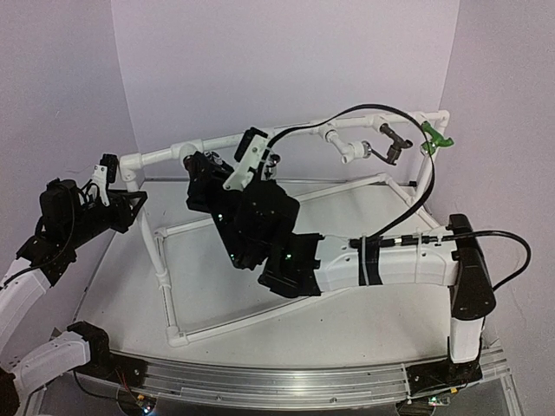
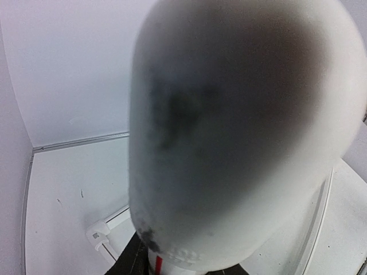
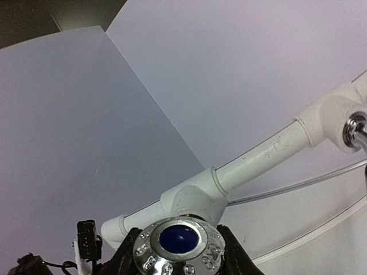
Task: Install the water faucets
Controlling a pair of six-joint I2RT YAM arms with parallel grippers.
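right wrist: right gripper [image 3: 179, 252] clamped on chrome faucet [image 3: 179, 239], blue-capped, against white tee fitting [image 3: 192, 197]. top external: white faucet [image 1: 347, 147], bronze faucet [image 1: 395, 144] and green faucet [image 1: 438, 136] on top rail of pipe frame [image 1: 165, 154]. left gripper [image 1: 106, 178] by rail's left end; opening cannot be told.

Chrome faucet [image 3: 179, 245]: mirror-gloss metal, studded rim, glossy blue cap insert. Right pincer [image 3: 179, 259]: matt black fingers [image 3: 233, 255]. Pipe frame [image 3: 258, 157]: white plastic, semi-matt, lightly scuffed. Green faucet [image 1: 438, 136]: plastic, slight sheen. Bronze faucet [image 1: 395, 146]: dark, dull metal look. White faucet [image 1: 345, 146]: smooth plastic look. Counter [image 1: 347, 325]: white, matt, smooth. Front rail [image 1: 286, 381]: bare brushed metal.
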